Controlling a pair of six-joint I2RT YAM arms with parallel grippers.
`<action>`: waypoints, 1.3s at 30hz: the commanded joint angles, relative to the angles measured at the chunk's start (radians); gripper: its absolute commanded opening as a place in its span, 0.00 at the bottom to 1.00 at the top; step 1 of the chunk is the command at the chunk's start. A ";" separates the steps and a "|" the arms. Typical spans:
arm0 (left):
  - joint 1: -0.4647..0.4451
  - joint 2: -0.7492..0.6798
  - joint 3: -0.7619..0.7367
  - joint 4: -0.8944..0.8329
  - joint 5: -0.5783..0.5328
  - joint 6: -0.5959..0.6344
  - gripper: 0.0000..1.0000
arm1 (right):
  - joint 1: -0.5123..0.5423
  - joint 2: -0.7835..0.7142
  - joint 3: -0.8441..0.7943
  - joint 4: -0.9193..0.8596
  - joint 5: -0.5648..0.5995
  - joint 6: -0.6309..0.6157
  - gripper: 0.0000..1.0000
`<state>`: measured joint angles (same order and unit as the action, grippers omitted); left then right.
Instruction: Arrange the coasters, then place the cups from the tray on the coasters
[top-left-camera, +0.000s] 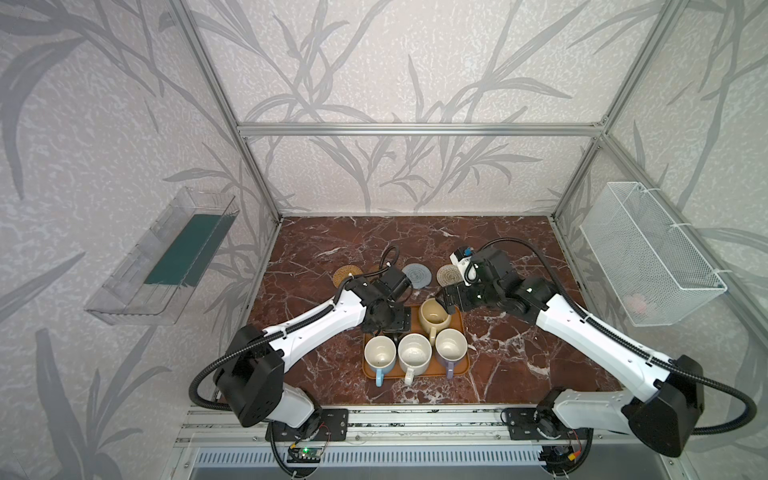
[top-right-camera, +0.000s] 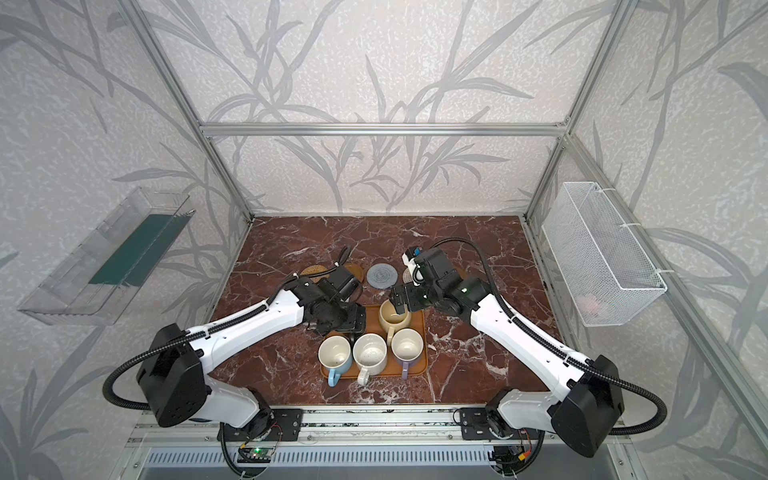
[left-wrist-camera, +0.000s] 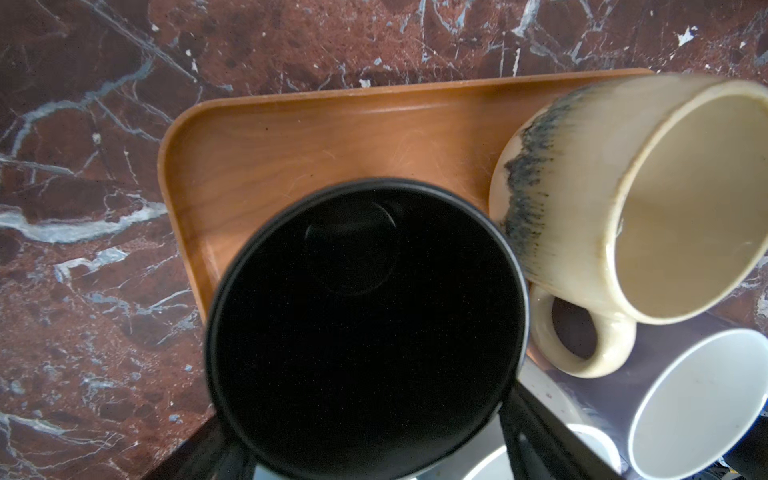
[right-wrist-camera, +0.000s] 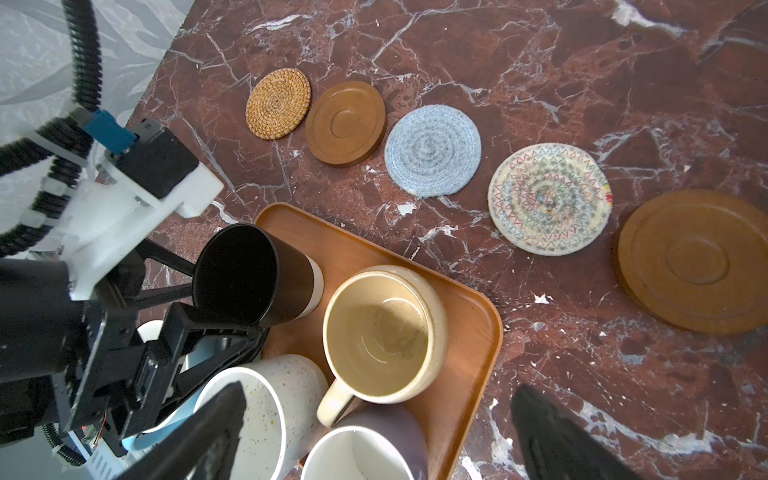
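Black mug (left-wrist-camera: 365, 328) sits inside your left pincer (right-wrist-camera: 228, 301); pinched or not, I cannot tell. Right pincer (right-wrist-camera: 378, 388) hangs spread above the cream-yellow mug (right-wrist-camera: 382, 332). Coasters (right-wrist-camera: 432, 149) look arranged: squeeze, lift straight.

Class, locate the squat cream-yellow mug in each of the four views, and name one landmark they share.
Both top views: cream-yellow mug near centre, in the orange-brown tray's far right corner.
Left wrist: mug beside the black mug, handle near the lavender mug.
Right wrist: mug on the tray, between the black mug and the tray's rounded corner.
Shared landmark: the tray.
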<state>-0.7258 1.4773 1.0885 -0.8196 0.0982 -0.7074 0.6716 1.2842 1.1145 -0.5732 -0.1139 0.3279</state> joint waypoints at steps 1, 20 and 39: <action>-0.005 0.020 -0.014 -0.001 -0.017 0.002 0.86 | 0.005 0.010 0.000 -0.003 -0.013 0.001 0.99; -0.005 0.063 -0.001 0.010 -0.014 0.017 0.63 | 0.006 0.053 0.019 -0.020 -0.022 -0.007 0.99; -0.004 0.043 -0.025 0.030 -0.001 0.023 0.39 | 0.026 0.089 0.049 0.020 -0.162 -0.011 0.99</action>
<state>-0.7277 1.5295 1.0752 -0.7956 0.1062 -0.6895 0.6857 1.3666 1.1297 -0.5652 -0.2508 0.3237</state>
